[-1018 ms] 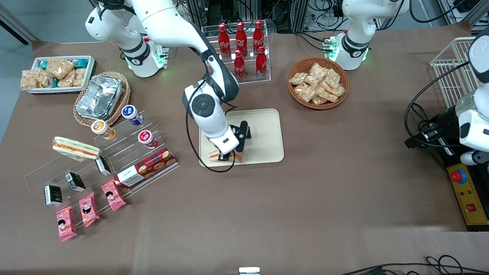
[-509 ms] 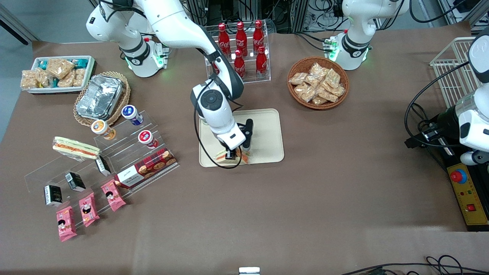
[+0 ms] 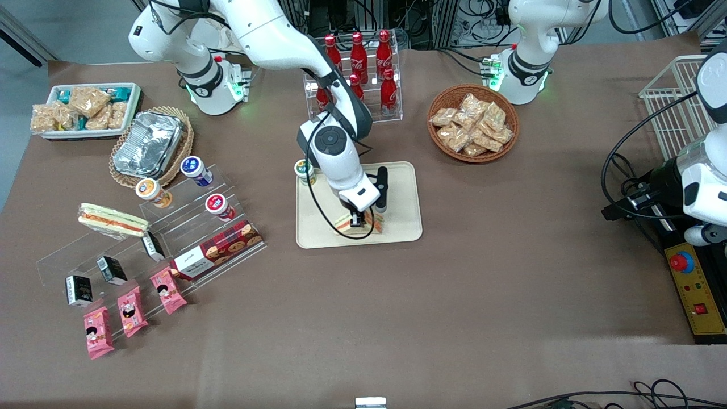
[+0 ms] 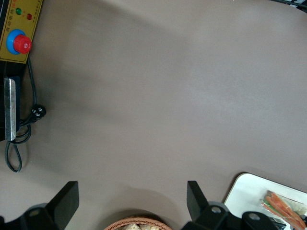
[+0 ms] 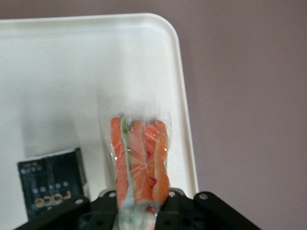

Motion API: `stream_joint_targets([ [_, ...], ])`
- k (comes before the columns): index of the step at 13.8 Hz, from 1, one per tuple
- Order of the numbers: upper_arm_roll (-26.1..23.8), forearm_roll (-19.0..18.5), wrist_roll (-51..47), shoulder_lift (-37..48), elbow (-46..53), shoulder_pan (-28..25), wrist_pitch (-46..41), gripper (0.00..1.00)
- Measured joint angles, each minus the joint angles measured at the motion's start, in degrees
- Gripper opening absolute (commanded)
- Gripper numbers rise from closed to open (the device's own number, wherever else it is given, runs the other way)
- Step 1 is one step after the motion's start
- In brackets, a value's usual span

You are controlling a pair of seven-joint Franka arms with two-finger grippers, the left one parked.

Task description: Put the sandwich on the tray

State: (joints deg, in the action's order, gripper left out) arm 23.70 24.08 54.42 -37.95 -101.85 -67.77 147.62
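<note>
Placement step, not yet released. The right arm's claw point(image 3: 356, 220) is clamped on the triangular wedge sandwich in clear plastic wrap, pale bread with orange-red filling and a thin green layer point(image 3: 359, 223). In the right wrist view the wedge point(image 5: 139, 160) sits pinched between the 2 fingers, filling edge facing the camera.

The sandwich is over the large flat cream-beige plastic tray with rounded corners point(image 3: 400, 221), toward the tray edge nearest the front camera. A small black carton point(image 5: 52, 184) lies on the tray just beside it, and a small round cup with a green-and-white lid point(image 3: 305, 169) stands at the tray corner toward the working arm's end of the brown surface point(image 3: 397, 318).

Can't confirm contact with the tray; it looks touching or just above.

Next move, as I judge it: lower if any gap remains, open the claw, lift straight up clear of the carton.
</note>
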Motion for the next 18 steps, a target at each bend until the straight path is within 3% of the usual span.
stream_joint_targets([
  [1, -0.01, 0.0, 0.0, 0.0, -0.11, -0.27, 0.0, 0.99],
  [6, 0.96, 0.0, 0.04, 0.33, -0.31, 0.04, -0.08, 0.99],
  [9, 5.02, 0.01, -0.01, 2.58, -0.05, 0.59, -3.29, 0.99],
  [16, 26.44, -0.34, -7.65, 13.79, 5.01, 1.31, -35.06, 0.99],
  [18, 28.68, -2.57, -15.63, 15.59, 8.39, 4.26, -43.73, 0.99],
])
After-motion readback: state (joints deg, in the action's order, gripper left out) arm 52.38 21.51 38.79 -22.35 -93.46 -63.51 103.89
